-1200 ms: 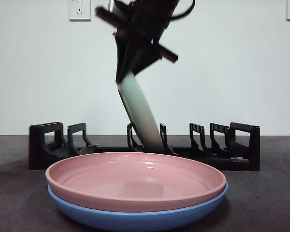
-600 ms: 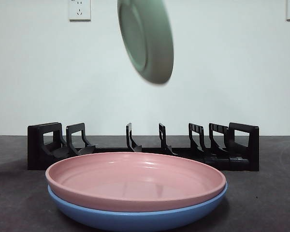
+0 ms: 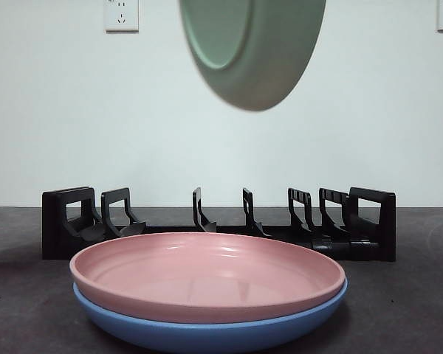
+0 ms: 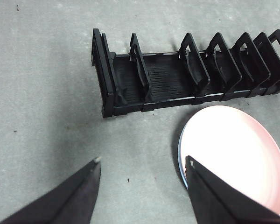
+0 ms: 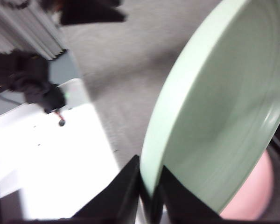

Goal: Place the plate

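Observation:
A pale green plate hangs high above the black dish rack, its top cut off by the front view's upper edge. In the right wrist view my right gripper is shut on the green plate's rim. The rack's slots stand empty. My left gripper is open and empty, hovering over the grey table near the rack and the pink plate.
A pink plate lies stacked in a blue plate at the table's front, before the rack. Wall sockets sit on the white back wall. In the right wrist view, robot base hardware shows beyond the plate.
The green plate has been lifted from the rack's middle slot up to the top of the front view and has turned to face the camera more. The arm left the front view.

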